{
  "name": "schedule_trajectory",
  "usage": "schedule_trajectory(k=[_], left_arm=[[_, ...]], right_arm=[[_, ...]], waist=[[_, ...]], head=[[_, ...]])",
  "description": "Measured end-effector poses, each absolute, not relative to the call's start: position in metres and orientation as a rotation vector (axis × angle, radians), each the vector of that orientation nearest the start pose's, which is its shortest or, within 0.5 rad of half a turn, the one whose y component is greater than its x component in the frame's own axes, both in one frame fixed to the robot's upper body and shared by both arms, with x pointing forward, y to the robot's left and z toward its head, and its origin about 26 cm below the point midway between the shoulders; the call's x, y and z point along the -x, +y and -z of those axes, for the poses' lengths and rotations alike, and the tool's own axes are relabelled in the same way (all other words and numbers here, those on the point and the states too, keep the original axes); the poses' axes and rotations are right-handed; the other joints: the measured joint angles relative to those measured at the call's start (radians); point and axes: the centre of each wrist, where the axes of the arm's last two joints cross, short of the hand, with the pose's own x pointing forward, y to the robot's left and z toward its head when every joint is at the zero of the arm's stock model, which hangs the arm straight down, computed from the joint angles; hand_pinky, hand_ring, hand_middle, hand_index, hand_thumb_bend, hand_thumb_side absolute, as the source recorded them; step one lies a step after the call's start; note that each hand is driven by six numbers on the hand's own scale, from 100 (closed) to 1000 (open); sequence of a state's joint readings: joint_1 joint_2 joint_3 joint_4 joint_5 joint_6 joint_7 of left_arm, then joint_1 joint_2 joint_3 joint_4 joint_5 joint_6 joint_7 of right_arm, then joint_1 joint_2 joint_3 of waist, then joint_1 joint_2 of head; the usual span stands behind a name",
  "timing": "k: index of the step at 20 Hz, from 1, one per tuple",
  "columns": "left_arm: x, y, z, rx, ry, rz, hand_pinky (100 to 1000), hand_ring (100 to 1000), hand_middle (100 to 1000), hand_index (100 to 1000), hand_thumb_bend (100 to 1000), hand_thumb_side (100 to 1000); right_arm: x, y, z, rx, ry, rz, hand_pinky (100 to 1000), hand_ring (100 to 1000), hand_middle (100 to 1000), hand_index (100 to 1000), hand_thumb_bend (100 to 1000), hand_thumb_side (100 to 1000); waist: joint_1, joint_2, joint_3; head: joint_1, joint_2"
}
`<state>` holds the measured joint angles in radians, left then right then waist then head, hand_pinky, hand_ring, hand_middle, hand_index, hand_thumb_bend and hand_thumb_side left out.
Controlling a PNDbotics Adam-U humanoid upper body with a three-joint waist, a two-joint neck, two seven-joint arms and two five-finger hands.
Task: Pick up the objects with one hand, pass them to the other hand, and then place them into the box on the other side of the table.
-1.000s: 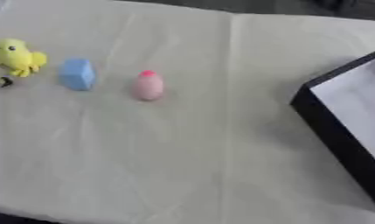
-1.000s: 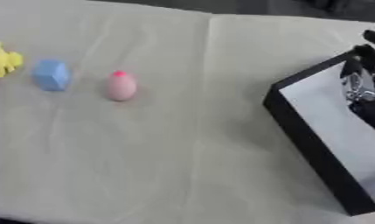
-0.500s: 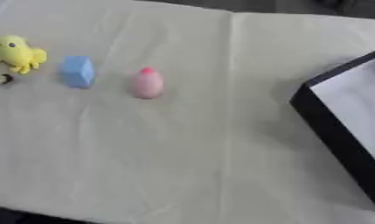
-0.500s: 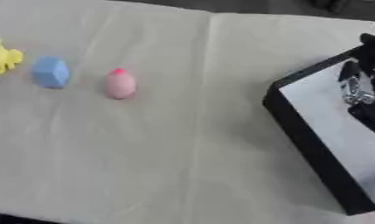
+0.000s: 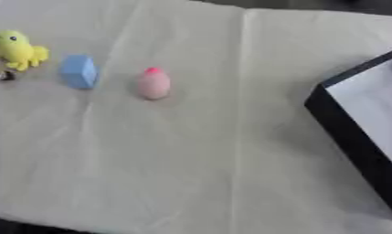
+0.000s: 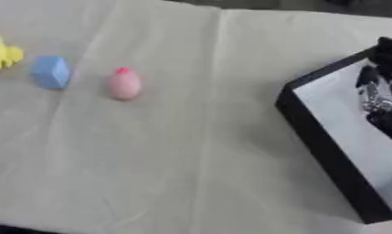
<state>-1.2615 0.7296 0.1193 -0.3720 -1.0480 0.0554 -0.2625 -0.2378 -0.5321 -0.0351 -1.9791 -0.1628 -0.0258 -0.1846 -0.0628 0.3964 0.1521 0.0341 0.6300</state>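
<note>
Right hand (image 6: 380, 91) over box (image 6: 326, 151); three toys far left

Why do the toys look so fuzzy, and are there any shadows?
Left eye view: everything is soft and blurred, so the yellow chick, blue block and pink egg lack crisp edges; shadows are faint. Right eye view: equally soft; the black box casts a dim shadow on the cloth, and the right hand over it is a dark smear.

Duck toy (image 5: 17, 49), block (image 5: 79, 71), egg (image 5: 153, 83) in row far left, box (image 6: 331, 151) right, hand (image 6: 381, 91) above box
</note>
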Motion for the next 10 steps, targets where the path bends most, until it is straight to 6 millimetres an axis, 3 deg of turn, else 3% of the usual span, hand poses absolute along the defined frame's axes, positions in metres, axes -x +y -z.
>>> schedule_trajectory(k=[3,10], left_arm=[[-0.474,0.446,-0.298,-1.215,-1.029,0.808,919,854,753,863,549,100],[-0.475,0.439,-0.307,-1.251,-0.997,0.826,914,851,751,873,541,100]], right_arm=[[-0.293,-0.305,-0.204,0.285,-2.244,-0.243,979,905,909,1000,100,289],[-0.294,-0.304,-0.204,0.280,-2.240,-0.250,978,903,904,1000,100,286]], waist=[[0.000,0.000,0.000],[-0.001,0.007,-0.007]], head=[[0.000,0.000],[0.010,-0.005]])
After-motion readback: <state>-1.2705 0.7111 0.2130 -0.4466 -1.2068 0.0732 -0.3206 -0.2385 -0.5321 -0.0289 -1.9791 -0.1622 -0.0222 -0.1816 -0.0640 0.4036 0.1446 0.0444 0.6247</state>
